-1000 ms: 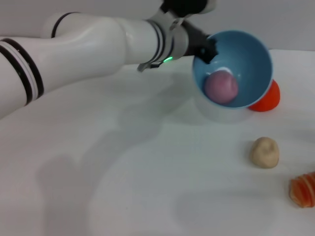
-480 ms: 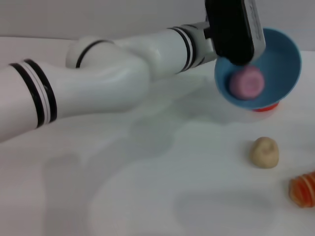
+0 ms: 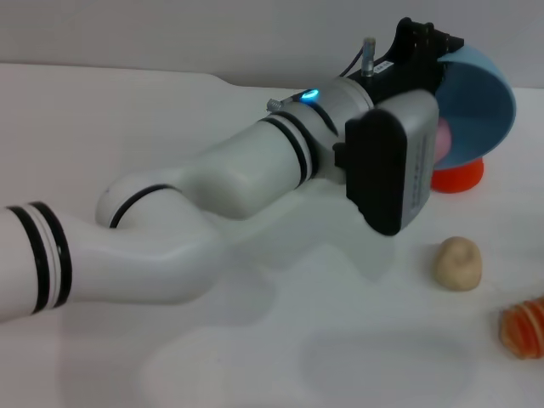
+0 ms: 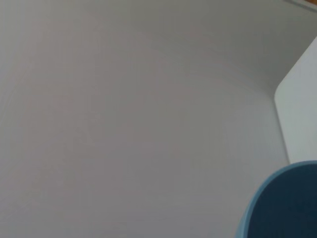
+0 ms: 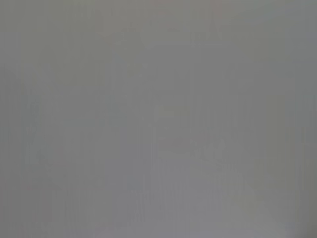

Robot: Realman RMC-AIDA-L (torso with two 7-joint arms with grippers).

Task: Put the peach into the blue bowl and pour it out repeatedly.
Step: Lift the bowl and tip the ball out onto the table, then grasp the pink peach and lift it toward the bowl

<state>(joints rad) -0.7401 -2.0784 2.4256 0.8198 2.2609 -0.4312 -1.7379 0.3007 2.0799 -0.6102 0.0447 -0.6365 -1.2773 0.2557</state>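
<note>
My left gripper is shut on the rim of the blue bowl and holds it raised at the far right, tipped steeply on its side with the opening facing the wrist. Only a pink sliver of the peach shows inside the bowl, behind the wrist's black and grey camera block. The bowl's edge also shows in the left wrist view. The right gripper is out of view; the right wrist view shows only plain grey.
An orange-red fruit sits on the white table right under the bowl. A pale beige lumpy item lies nearer to me, and an orange striped item lies at the right edge.
The left arm has rolled its wrist and lifted the bowl, tipping it further on its side. The wrist now covers most of the peach, which showed fully before.
</note>
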